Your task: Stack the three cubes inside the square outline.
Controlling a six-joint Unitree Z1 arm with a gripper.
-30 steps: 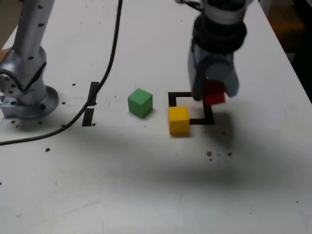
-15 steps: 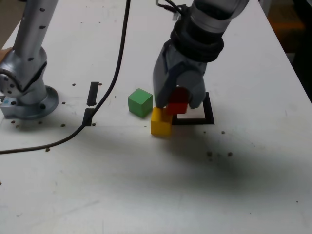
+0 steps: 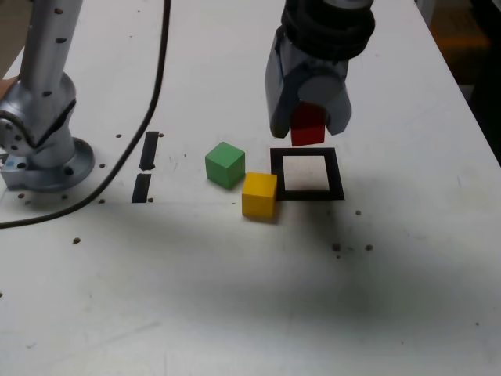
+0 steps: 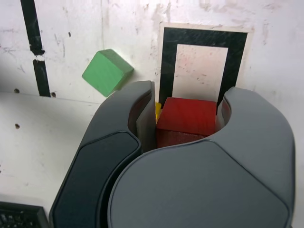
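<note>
My gripper (image 3: 308, 129) hangs above the far edge of the square outline (image 3: 307, 174), shut on the red cube (image 3: 308, 125), which is lifted off the table. In the wrist view the red cube (image 4: 186, 118) sits between the two grey fingers (image 4: 142, 116), with the square outline (image 4: 202, 66) beyond it. The yellow cube (image 3: 259, 195) lies on the table just outside the outline's left side in the exterior view; only a sliver of the yellow cube (image 4: 157, 110) shows in the wrist view. The green cube (image 3: 225, 164) rests close beside the yellow one, farther left; the green cube (image 4: 106, 72) also shows in the wrist view.
The arm's silver base (image 3: 39, 149) stands at the exterior view's left, with a black cable (image 3: 153, 86) trailing across the table. Two short black strips (image 3: 145, 166) lie left of the green cube. Small dark specks (image 3: 337, 247) dot the white table.
The gripper rose with the red cube and moved back over the outline's far edge. The yellow cube ended up left of the outline, pushed there from its front left corner.
</note>
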